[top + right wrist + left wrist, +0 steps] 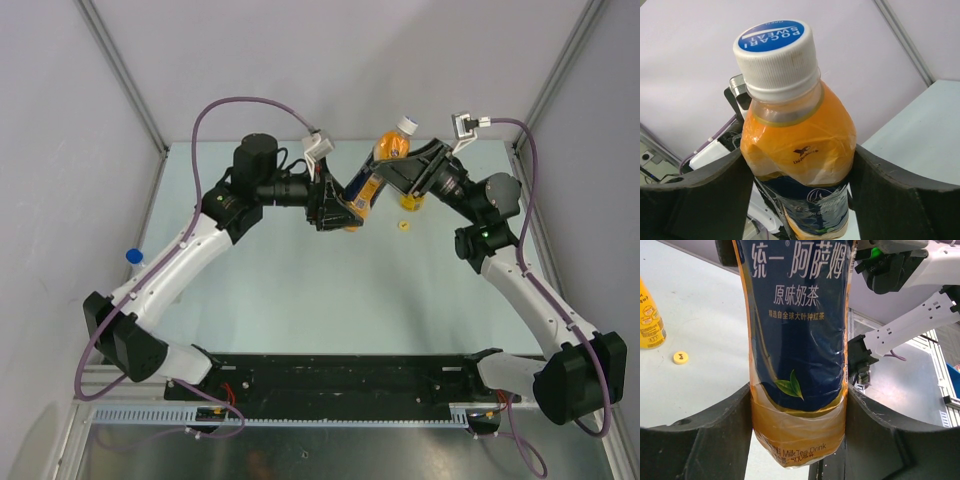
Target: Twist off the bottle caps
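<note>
Pale table (300, 290), small yellow cap (403, 224) lying flat, yellow bottle (650, 320) upright near it, blue cap (133, 256) at left edge, well apart.

we look down from above and behind; both wrist views sit close against one shared bottle (797, 340).

Glossy plastic bottle (800, 145), ribbed cap (776, 55)

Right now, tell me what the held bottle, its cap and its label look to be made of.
Bottle: seemingly thin clear plastic, glossy; only the neck shows bare and the wall creases.
Cap: white hard plastic, probably, matte, with moulded ridges round its side and a blue printed top.
Label: likely a plastic film sleeve, shiny dark blue and orange, wrinkled and catching light.
</note>
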